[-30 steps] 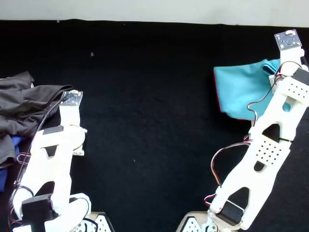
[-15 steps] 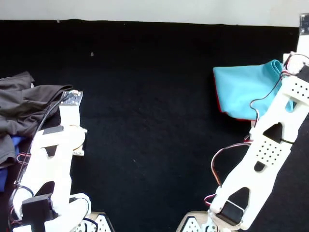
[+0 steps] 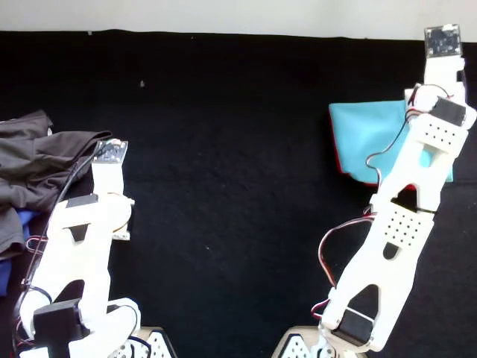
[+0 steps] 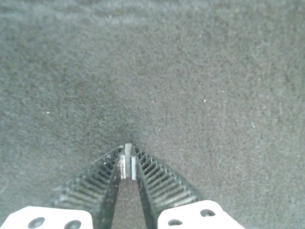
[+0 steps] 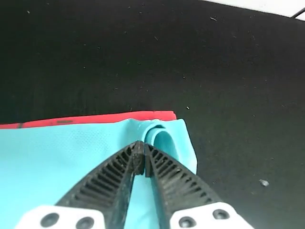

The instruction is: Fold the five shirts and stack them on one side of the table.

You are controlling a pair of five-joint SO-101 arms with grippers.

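Observation:
A folded teal shirt lies at the back right of the black table, with the edge of a red shirt showing under it. My right gripper is shut at the teal shirt's far corner, where a small curl of fabric rises from its tips; the red edge shows just beyond. A heap of dark grey shirts lies at the left edge, with blue cloth beneath. My left gripper is shut and empty over bare cloth, just right of that heap.
The black tablecloth spreads between the two arms. The right arm stretches diagonally to the back right corner. The table's rear edge meets a pale wall.
The right arm has swung a little left and farther back. The teal shirt's raised right corner is now hidden from above by the arm. The left arm has not moved.

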